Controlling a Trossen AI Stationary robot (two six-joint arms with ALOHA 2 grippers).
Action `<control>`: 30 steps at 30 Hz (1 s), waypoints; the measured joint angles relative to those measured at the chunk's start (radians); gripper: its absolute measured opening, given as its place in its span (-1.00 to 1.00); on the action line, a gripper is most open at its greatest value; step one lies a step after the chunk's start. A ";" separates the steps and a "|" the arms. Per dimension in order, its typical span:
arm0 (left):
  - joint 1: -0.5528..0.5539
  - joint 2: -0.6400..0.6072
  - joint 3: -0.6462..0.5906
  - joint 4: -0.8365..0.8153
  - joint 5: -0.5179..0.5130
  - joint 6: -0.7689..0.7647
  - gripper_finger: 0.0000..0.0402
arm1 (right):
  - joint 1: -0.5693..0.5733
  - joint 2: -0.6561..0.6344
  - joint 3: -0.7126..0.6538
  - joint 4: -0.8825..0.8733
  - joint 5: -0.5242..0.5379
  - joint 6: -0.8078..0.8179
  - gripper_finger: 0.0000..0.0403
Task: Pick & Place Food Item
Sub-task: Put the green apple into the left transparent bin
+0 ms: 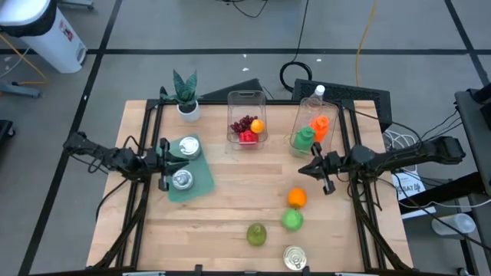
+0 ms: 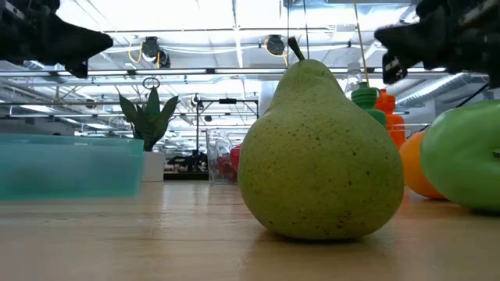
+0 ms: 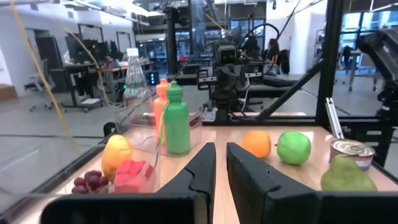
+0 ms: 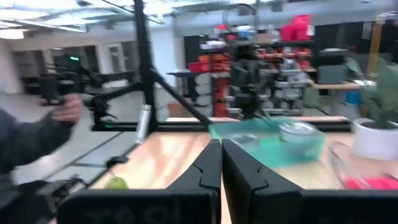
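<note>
Near the table's front right lie an orange (image 1: pixel 297 198), a green apple (image 1: pixel 291 220), a pear (image 1: pixel 256 234) and a tin can (image 1: pixel 294 257), each resting on the wood. The low view shows the pear (image 2: pixel 316 156) upright on its base. My left gripper (image 1: pixel 169 163) hovers slightly open above the teal tray (image 1: pixel 201 186), pointing toward the table's right. My right gripper (image 1: pixel 307 169) hovers shut above the right middle of the table, pointing left, a little beyond the orange. The wrist views show the left fingers slightly apart and the right fingers (image 3: pixel 221 149) (image 4: pixel 221 146) together, with nothing between them.
Two tin cans (image 1: pixel 186 148) (image 1: pixel 182 180) stand on the teal tray. A clear bin (image 1: pixel 247 123) at the back holds grapes and other fruit; another (image 1: pixel 311 126) holds bottles. A potted plant (image 1: pixel 186 96) stands far left. A person's hand (image 4: pixel 62 109) shows beyond the table.
</note>
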 joint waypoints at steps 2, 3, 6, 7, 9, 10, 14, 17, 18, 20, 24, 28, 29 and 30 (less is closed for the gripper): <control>0.003 0.000 0.000 -0.014 0.000 -0.004 -0.75 | 0.000 0.000 -0.020 0.002 0.011 -0.009 -0.98; 0.006 0.000 0.000 -0.015 0.000 0.000 -0.75 | 0.002 0.000 -0.026 0.001 0.011 -0.015 -0.98; 0.016 0.000 0.000 -0.008 0.000 0.011 -0.75 | 0.012 0.000 -0.027 0.002 0.010 -0.033 -0.98; 0.019 0.000 0.000 -0.005 0.000 0.010 -0.75 | 0.018 0.000 -0.023 -0.002 0.010 -0.038 -0.98; 0.025 0.000 0.000 -0.003 0.000 0.002 -0.75 | 0.045 0.007 -0.001 -0.017 0.010 -0.054 -0.98; 0.027 0.000 0.000 -0.003 0.000 -0.001 -0.75 | 0.063 0.013 0.016 -0.035 0.009 -0.066 -0.98; 0.027 0.000 0.000 -0.003 0.000 -0.003 -0.75 | 0.170 0.066 0.153 -0.249 0.125 -0.178 -0.97; 0.027 0.000 0.000 -0.007 0.002 -0.008 -0.75 | 0.258 0.153 0.300 -0.478 0.325 -0.239 -0.90; 0.027 0.000 0.000 -0.013 0.002 -0.014 -0.75 | 0.279 0.187 0.344 -0.544 0.374 -0.245 -0.85; 0.027 0.000 0.000 -0.021 0.002 -0.027 -0.75 | 0.309 0.255 0.423 -0.658 0.414 -0.242 -0.71; 0.027 0.000 0.000 -0.039 0.011 -0.045 -0.75 | 0.346 0.381 0.576 -0.868 0.310 -0.159 -0.32; 0.027 0.000 0.000 -0.049 0.011 -0.047 -0.75 | 0.382 0.486 0.695 -0.995 0.249 -0.092 0.15; 0.027 0.000 0.000 -0.049 0.011 -0.047 -0.75 | 0.389 0.506 0.713 -1.003 0.241 -0.085 0.27; 0.027 0.000 0.000 -0.049 0.011 -0.047 -0.75 | 0.395 0.523 0.724 -1.002 0.240 -0.071 0.38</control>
